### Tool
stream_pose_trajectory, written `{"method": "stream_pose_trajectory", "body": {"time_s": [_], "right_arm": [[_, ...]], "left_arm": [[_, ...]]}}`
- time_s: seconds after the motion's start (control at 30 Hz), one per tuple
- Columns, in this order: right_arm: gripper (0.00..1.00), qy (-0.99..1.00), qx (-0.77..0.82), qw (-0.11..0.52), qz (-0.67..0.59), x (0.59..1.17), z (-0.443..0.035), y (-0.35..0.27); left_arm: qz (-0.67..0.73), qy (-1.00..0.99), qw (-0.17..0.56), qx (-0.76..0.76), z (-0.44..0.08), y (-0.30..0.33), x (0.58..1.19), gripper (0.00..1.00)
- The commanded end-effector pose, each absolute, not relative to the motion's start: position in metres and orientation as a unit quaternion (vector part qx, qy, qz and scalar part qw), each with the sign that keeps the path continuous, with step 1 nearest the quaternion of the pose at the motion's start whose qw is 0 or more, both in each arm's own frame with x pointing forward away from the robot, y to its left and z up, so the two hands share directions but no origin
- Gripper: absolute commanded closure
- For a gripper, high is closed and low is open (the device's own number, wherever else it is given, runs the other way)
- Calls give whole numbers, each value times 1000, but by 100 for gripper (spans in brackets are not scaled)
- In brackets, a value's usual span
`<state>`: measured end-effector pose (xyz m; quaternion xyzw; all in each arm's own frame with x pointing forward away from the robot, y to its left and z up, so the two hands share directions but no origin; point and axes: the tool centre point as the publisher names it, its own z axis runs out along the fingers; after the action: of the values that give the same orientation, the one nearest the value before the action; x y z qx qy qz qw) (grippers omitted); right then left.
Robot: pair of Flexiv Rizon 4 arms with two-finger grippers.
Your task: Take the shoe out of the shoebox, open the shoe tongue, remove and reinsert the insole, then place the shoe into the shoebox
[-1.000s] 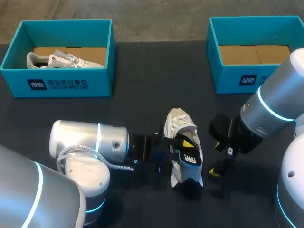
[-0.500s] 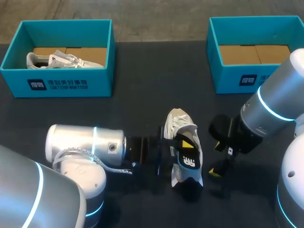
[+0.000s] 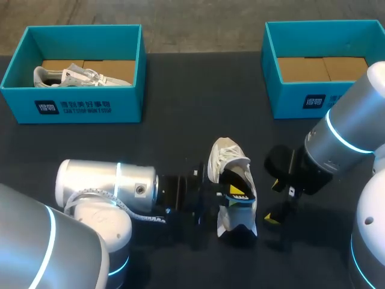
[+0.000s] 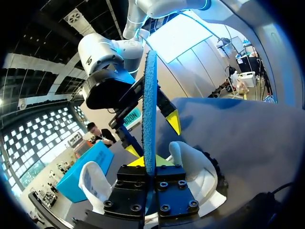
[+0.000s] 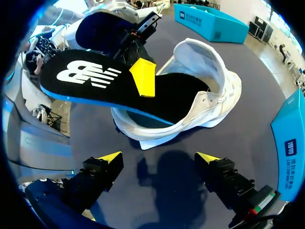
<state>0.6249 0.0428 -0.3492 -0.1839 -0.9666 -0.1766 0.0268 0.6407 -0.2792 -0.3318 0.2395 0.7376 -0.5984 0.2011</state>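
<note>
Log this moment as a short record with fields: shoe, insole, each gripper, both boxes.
shoe: white shoe on the table between the two arms, outside both boxes
insole: black-topped, blue-edged insole, one end raised out of the shoe, the other end inside it
left gripper: shut on the insole
right gripper: open, beside the shoe, holding nothing
left box: holds a second white shoe
right box: shows only its cardboard floor

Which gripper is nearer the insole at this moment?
Left. The left gripper is shut on the insole, holding it half out of the shoe. The right gripper hangs open beside the shoe, touching neither.
</note>
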Motion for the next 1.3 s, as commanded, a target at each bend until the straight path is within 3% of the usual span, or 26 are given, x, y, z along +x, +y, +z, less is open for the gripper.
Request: {"method": "stream_pose_trajectory", "body": {"time_s": [0.03,0.47,0.93,0.97,1.03,1.3], "right_arm": [[0,-967,-184,26,-177,624,-349,42],[0,-967,-184,26,-177,624,-349,42],[0,-967,-184,26,-177,624,-349,42],[0,-967,-184,26,-177,624,-349,42],[0,-967,-184,26,-177,624,-349,42],[0,-967,-184,26,-177,624,-349,42]], "left_arm": [[-595,735,203,253,-339,-281,645,100],[-562,742,243,274,-352,-284,659,100],[-570,743,235,261,-351,-281,660,100],[-572,742,233,261,-350,-280,659,87],[-575,740,232,261,-346,-279,656,77],[-592,729,225,258,-329,-273,640,74]]}}
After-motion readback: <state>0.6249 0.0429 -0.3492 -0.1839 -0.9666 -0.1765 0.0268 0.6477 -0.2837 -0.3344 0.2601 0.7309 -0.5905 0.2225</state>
